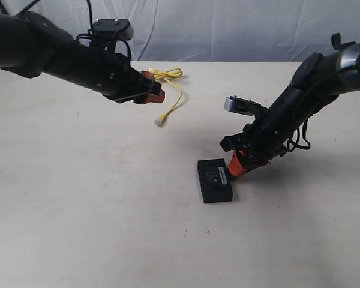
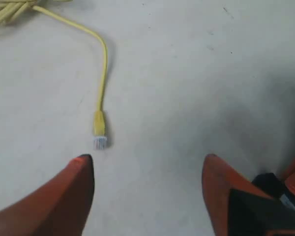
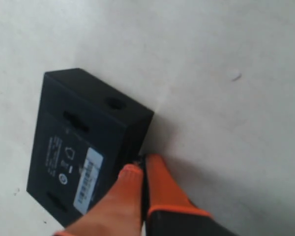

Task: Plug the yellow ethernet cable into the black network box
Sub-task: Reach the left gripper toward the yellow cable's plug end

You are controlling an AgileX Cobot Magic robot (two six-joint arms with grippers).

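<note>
Hovering near the yellow ethernet cable (image 2: 99, 123), your left pincer (image 2: 147, 162) gapes empty; your closed right pincer (image 3: 140, 164) touches the black network box (image 3: 78, 142).

My gripper (image 3: 140, 167) is pinched closed, orange tips right up against a side wall of the black network box (image 3: 83, 132). The box lies flat on the pale table (image 3: 226, 59), white label (image 3: 88, 179) facing up, with a round hole (image 3: 116, 104) in another side.

An off-arm camera looks down slantwise over the whole bench (image 1: 78, 240). My left wrist camera faces the yellow cable (image 2: 99, 122) from nearby, my right the black box (image 3: 78, 142) up close; the wide view shows both.
</note>
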